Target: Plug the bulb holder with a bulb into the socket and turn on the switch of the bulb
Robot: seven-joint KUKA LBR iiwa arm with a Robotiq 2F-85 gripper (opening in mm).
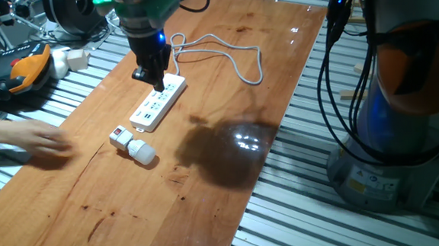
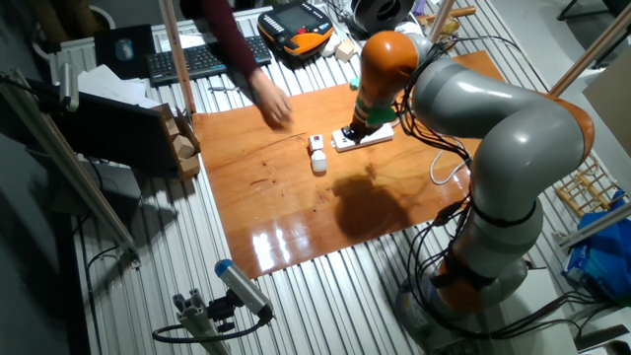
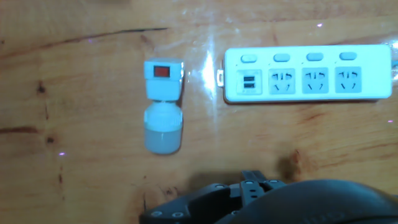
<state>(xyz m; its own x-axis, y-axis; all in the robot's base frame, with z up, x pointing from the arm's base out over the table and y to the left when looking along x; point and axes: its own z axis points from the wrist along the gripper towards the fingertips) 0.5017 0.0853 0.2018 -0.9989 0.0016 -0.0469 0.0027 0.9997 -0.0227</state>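
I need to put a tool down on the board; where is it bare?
Bare: the wide stretch of the table on the bulb's side, away from the socket, glare and shadow only. Crowded: around the bulb holder, socket and looped cord; a person's hand reaches in there.

In the hand view the gripper [image 3: 252, 186] shows only as a dark blur at six o'clock, jaws unreadable; the socket [image 3: 308, 73] lies whole at two o'clock; bare table lies at nine o'clock.

white socket [image 3: 308, 73], red switch [image 3: 161, 71], seemingly white bulb [image 3: 163, 128]
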